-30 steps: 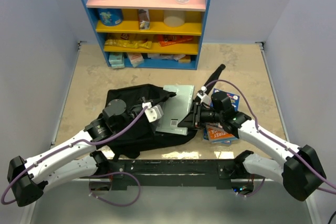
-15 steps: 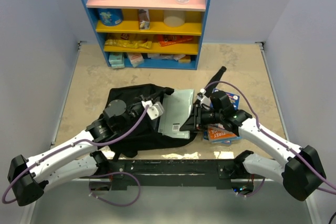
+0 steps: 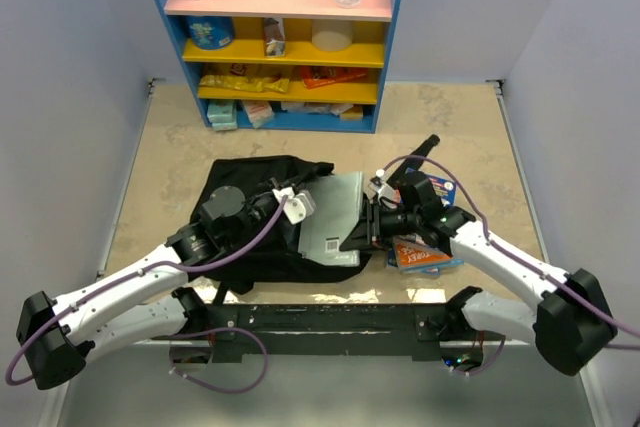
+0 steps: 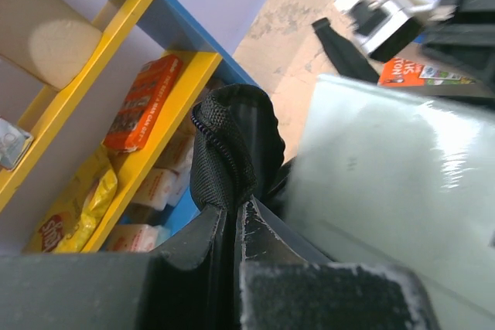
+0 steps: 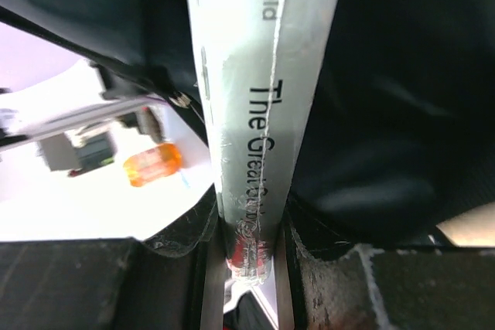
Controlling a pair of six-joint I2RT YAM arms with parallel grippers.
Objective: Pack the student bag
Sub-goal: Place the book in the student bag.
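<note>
The student bag [image 3: 245, 222], black soft fabric, lies on the table in front of the arms. My left gripper [image 3: 306, 187] is shut on the zippered rim of its mouth [image 4: 228, 144] and holds that rim raised; the jaws [image 4: 234, 226] pinch the black fabric. A pale grey-green book [image 3: 335, 217] lies partly inside the mouth, under the lifted rim. My right gripper [image 3: 366, 232] is shut on the book's spine [image 5: 255, 75], its jaws [image 5: 249, 245] clamping the spine's end. The same book fills the right of the left wrist view [image 4: 387, 183].
A blue, yellow and pink shelf unit [image 3: 280, 37] with snacks and bottles stands at the back. Colourful books [image 3: 420, 255] lie under my right arm. A black strap [image 3: 420, 145] sticks out behind the right wrist. Walls close both sides.
The right gripper still holds the book in about the same place. The left gripper keeps its hold and has shifted slightly.
</note>
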